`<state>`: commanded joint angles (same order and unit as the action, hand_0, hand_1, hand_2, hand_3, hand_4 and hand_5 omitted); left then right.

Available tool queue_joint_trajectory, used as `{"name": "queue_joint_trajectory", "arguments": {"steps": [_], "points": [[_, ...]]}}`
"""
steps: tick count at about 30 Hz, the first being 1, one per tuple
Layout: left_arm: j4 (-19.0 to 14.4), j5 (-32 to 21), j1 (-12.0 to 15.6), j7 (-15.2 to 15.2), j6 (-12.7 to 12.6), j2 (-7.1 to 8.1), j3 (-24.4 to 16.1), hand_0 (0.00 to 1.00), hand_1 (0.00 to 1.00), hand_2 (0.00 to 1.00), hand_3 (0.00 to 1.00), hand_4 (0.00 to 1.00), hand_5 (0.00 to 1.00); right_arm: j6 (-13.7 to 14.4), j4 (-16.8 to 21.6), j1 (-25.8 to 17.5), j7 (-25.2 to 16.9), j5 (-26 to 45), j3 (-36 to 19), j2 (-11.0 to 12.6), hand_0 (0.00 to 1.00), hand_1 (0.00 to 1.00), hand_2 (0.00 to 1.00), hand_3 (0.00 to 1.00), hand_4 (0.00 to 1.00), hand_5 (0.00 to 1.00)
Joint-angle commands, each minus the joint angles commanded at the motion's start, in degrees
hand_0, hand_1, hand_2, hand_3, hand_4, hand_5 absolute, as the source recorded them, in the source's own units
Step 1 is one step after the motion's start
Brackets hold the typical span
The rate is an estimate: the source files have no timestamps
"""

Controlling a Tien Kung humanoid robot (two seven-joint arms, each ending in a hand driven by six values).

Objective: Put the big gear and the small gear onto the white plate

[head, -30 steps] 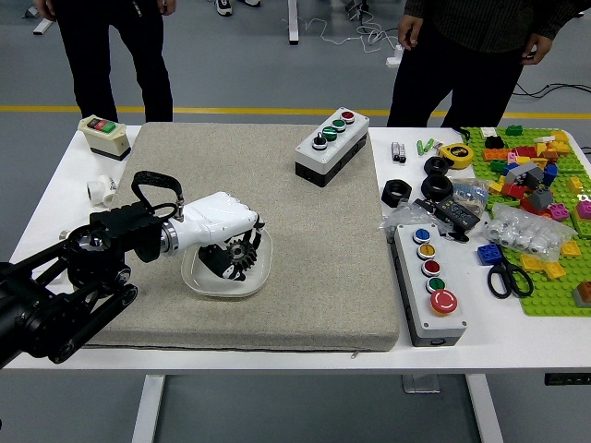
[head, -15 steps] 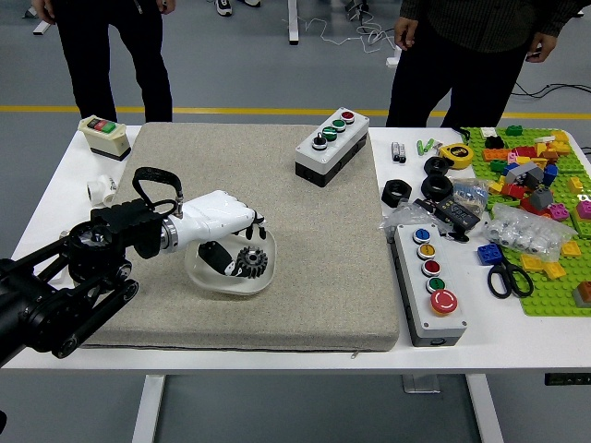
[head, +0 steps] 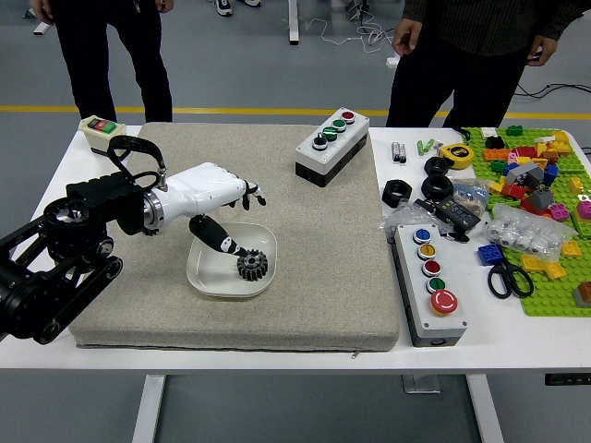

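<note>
Letting go, and backing off up and to the left

Across the lower half of the frame stretches the white table (head: 231,362), with a person in dark trousers (head: 113,60) at upper left and a person in a dark patterned top (head: 466,32) at upper right; both leave their hands (head: 404,35) hanging, handling nothing. On the table, left of centre, lies the thick beige mat (head: 323,268). Over its left part reaches the robot's black jointed left arm (head: 65,245). A second ago its white hand with black fingertips (head: 196,194) was down over the gear; now it has risen toward the upper left, fingers loosely spread and gripping nothing. One dark digit still points down beside the gear, and whether it touches cannot be told. Under it, the white rounded-square plate (head: 214,272) has slid slightly rightward on the mat, left of the frame's centre. Smallest of all, the dark toothed gear (head: 252,265) sits inside the plate, toward its right side

For the task, one gear looks delivered, though big or small is hard to judge. No second gear can be made out, so the other placement cannot be confirmed; the hand probably needs to lift well away without dragging plate or gear
</note>
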<state>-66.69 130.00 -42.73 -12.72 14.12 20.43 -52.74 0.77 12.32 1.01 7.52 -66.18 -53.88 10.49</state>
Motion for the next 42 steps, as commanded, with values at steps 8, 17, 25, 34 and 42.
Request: {"name": "queue_joint_trajectory", "arguments": {"steps": [8, 17, 25, 34, 42], "points": [[8.92, 0.00, -1.97, -0.88, -2.53, 1.74, -1.05, 0.331, 0.558, 0.624, 0.670, 0.985, 0.264, -0.07, -0.04, 0.14, 0.03, 0.29, 0.27, 0.02, 0.765, 0.790, 0.841, 0.821, 0.998, 0.804], [19.02, 0.00, -3.53, -1.33, -3.97, 1.44, 0.67, 0.336, 0.543, 0.607, 0.659, 0.907, 0.182, 0.04, -0.04, 0.57, -0.05, 0.70, 0.56, -0.03, 0.766, 0.789, 0.841, 0.821, 0.998, 0.803], [24.74, 0.00, -4.54, -1.56, -4.75, 0.91, 1.44, 0.335, 0.539, 0.604, 0.649, 0.896, 0.183, 0.02, -0.07, 0.78, -0.02, 0.82, 0.90, 0.02, 0.765, 0.789, 0.841, 0.822, 0.998, 0.803], [26.54, 0.00, -3.91, -1.48, -4.62, 0.57, 2.42, 0.334, 0.539, 0.602, 0.647, 0.888, 0.186, 0.05, -0.05, 0.89, -0.01, 0.77, 0.88, 0.02, 0.766, 0.790, 0.841, 0.821, 0.998, 0.802], [28.57, 0.00, -4.09, -1.13, -5.94, -0.06, 2.18, 0.323, 0.503, 0.549, 0.600, 0.764, 0.149, 0.05, -0.05, 1.02, -0.03, 0.87, 1.07, 0.00, 0.765, 0.790, 0.842, 0.822, 0.998, 0.802]]}}
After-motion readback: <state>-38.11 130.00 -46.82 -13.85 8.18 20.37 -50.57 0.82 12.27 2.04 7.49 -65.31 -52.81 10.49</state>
